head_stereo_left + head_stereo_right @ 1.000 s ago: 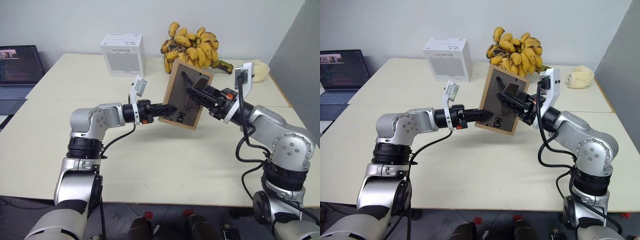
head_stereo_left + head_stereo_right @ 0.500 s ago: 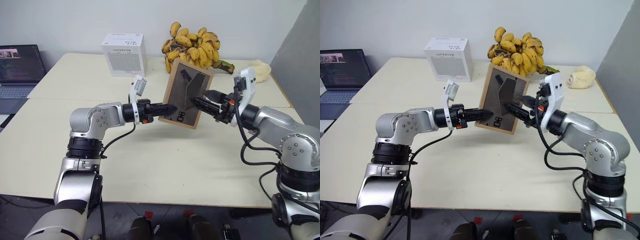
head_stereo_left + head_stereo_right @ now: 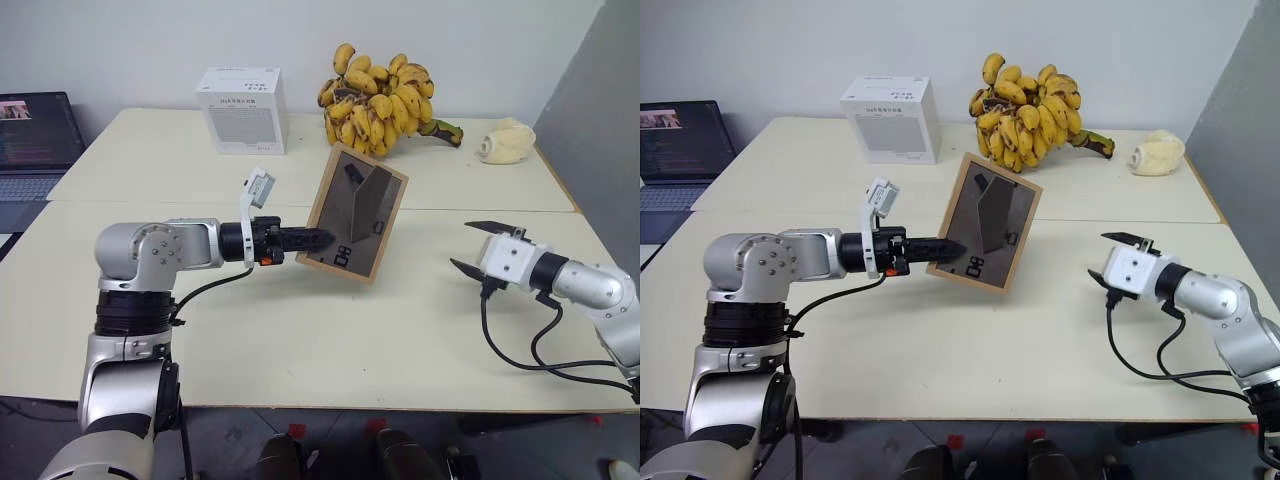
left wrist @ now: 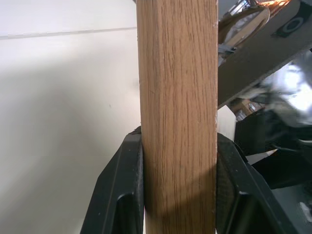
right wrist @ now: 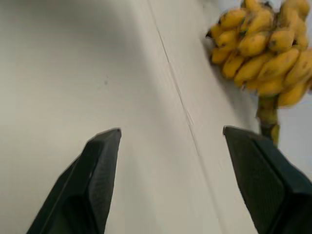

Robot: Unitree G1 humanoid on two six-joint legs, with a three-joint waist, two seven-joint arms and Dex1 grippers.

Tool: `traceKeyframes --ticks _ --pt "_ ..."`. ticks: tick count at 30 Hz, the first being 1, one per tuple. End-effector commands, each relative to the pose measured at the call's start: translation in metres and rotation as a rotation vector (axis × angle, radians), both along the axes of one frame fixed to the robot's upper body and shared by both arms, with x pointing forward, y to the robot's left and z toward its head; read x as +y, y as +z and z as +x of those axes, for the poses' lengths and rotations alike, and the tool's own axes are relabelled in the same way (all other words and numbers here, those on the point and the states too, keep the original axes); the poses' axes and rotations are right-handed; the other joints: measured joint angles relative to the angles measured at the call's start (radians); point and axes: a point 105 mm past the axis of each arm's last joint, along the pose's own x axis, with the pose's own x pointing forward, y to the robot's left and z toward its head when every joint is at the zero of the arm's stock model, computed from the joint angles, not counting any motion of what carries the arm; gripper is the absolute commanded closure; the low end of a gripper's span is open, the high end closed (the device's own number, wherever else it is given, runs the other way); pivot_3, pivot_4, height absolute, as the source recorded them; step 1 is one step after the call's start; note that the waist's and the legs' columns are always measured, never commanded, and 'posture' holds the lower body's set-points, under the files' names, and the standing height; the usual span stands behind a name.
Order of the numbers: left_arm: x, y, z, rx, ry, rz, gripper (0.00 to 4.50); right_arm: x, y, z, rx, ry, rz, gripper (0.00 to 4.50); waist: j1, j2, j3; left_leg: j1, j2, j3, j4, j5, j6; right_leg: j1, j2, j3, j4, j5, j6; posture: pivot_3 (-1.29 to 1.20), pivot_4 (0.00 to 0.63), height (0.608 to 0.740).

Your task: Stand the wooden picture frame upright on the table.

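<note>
The left arm reaches level across the table (image 3: 300,330) from the robot's left side, forearm extended toward the middle. The left gripper (image 3: 318,238) is clamped on the wooden picture frame (image 3: 357,213), its two black fingers (image 4: 122,195) pressed flat against both faces of the frame's wooden side rail. The frame is held in the air above the middle of the table, close to the seam where the two tabletops meet. It is tilted, its top leaning toward the robot's right, and its dark grey back panel with the stand flap faces the head camera. Whether its lowest corner touches the tabletop cannot be told.

The right arm lies low over the table near its right edge, forearm pointing inward toward the middle. The right gripper (image 3: 472,246) has its jaws spread wide and holds nothing; it is well apart from the frame.

Along the far edge of the table stand a white box (image 3: 243,97), a bunch of bananas (image 3: 380,96) and a pale lump (image 3: 505,141). A laptop (image 3: 35,130) sits beyond the table's left edge.
</note>
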Motion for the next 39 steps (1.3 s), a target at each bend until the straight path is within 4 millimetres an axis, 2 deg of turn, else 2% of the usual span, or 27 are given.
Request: traceKeyframes --ticks 1,5,10,18,26,34,37,39 --pt "0.0 0.021 -0.023 -0.009 -0.052 -0.046 3.21 0.02 0.022 0.006 -0.349 0.136 -0.065 0.98 -0.005 0.0 0.0 0.0 0.0 0.0 0.001 0.0 0.0 0.0 0.0 0.0 0.001 0.0 -0.001 0.0 0.15 0.74" --pt "0.001 0.018 -0.033 0.022 -0.058 -0.057 3.21 0.047 0.033 0.009 -0.604 0.239 -0.071 0.98 -0.008 0.0 0.0 0.002 -0.001 -0.001 0.001 0.001 -0.002 0.0 -0.001 0.0 0.004 0.002 -0.003 0.0 0.15 0.74" --pt "0.003 0.016 -0.034 0.048 -0.04 -0.075 3.21 0.069 0.044 0.013 -0.812 0.299 -0.039 0.98 -0.008 0.0 0.0 0.002 -0.001 -0.002 0.002 0.002 -0.003 0.001 -0.002 0.0 0.006 0.002 -0.004 0.0 0.15 0.74" --pt "0.007 0.023 -0.029 0.09 -0.013 -0.082 3.21 0.099 0.051 0.01 -0.986 0.402 -0.015 0.98 -0.009 0.0 0.0 0.002 -0.004 -0.003 0.003 0.002 -0.003 0.002 -0.004 -0.001 0.007 0.002 -0.004 0.0 0.15 0.74" --pt "0.004 0.027 -0.033 0.105 -0.041 -0.075 3.21 0.104 0.052 0.007 -1.013 0.483 -0.038 0.98 -0.009 0.0 0.0 0.002 -0.004 -0.004 0.003 0.002 -0.003 0.002 -0.005 -0.003 0.007 0.002 -0.004 0.0 0.15 0.74" --pt "0.002 0.028 -0.036 0.11 -0.057 -0.072 3.21 0.103 0.056 0.019 -1.008 0.496 -0.076 0.98 -0.012 0.0 0.0 0.002 -0.005 -0.008 0.003 0.003 -0.003 0.003 -0.005 -0.006 0.009 0.002 -0.004 0.0 0.15 0.74" --pt "0.002 0.027 -0.037 0.11 -0.056 -0.071 3.21 0.103 0.056 0.021 -1.002 0.498 -0.077 1.48 -0.012 0.0 0.0 0.002 -0.005 -0.009 0.003 0.003 -0.003 0.004 -0.005 -0.008 0.009 0.002 -0.004 0.0 0.15 0.74" --pt "0.003 0.027 -0.037 0.111 -0.056 -0.071 3.21 0.102 0.056 0.022 -1.0 0.501 -0.077 2.15 -0.012 0.0 0.0 0.002 -0.005 -0.009 0.003 0.003 -0.003 0.004 -0.005 -0.009 0.009 0.002 -0.004 0.0 0.15 0.74"
